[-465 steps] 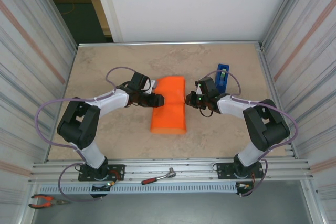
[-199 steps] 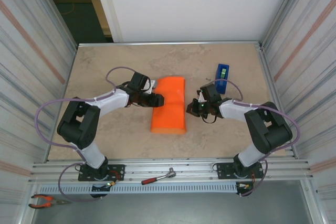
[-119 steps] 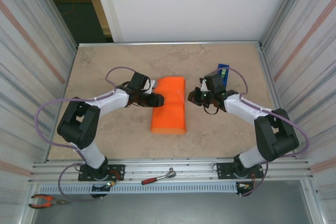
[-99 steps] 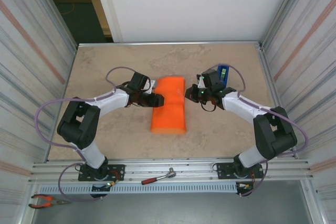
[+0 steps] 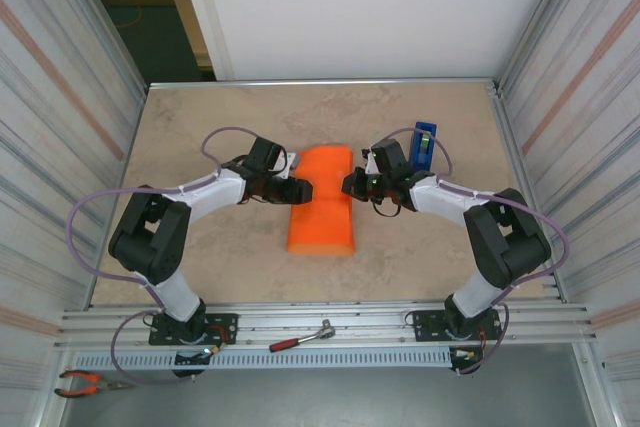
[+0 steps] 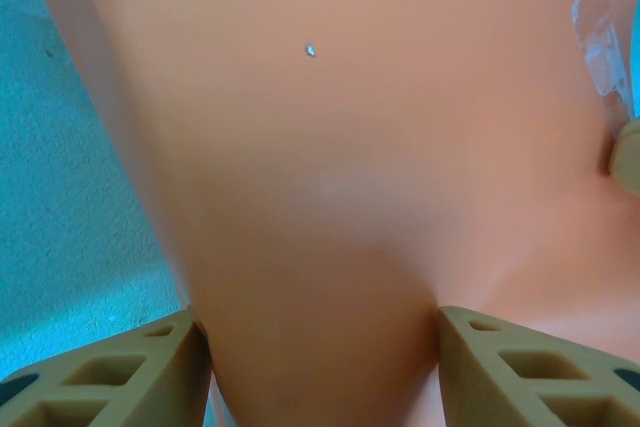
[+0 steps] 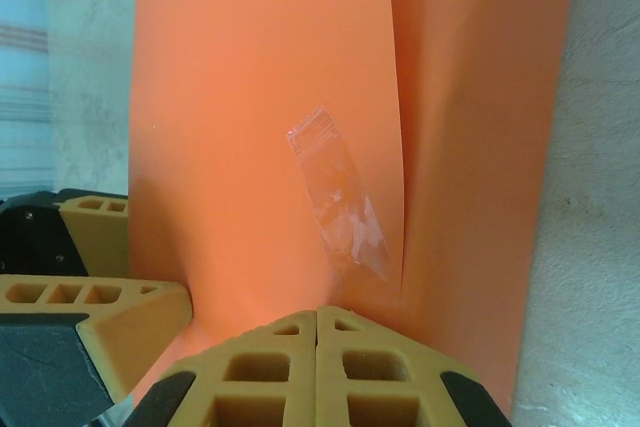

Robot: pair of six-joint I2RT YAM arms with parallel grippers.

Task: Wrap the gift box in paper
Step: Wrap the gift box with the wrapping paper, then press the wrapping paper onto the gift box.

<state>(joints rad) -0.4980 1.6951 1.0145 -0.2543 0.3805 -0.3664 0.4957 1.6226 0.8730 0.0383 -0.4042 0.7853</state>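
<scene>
A parcel of plain orange paper [image 5: 322, 202] lies near the middle of a tabletop [image 5: 200, 137], its long side running away from the robot. What the paper covers is hidden. One sheet edge overlaps the other along the top in a lengthwise seam, and a short strip of clear tape [image 7: 340, 205] is stuck slantwise beside that seam.

The left gripper [image 5: 303, 190] comes in from the parcel's left side. Its tan fingers [image 6: 120, 367] stand partly apart with the paper bulging between them and touching both, so it is clamped on the wrap. The right gripper [image 5: 349, 185] comes in from the right side. Its two fingers are pressed flat together with nothing between them, and their tips sit on or just above the paper at the near end of the tape; whether they touch it cannot be told.

A blue tape dispenser [image 5: 424, 144] stands just beyond the right arm, apart from the parcel. The tabletop is beige with a mottled stone pattern. Ribbed metal walls [image 5: 60, 97] close in both sides, a white panel [image 5: 380, 7] stands at the back, and a dark opening [image 5: 140, 7] shows at the far left. Along the near edge runs an aluminium rail [image 5: 330, 322], with a red-handled ratchet [image 5: 300, 337] lying on it and orange-handled pliers [image 5: 85, 383] at the left corner.
</scene>
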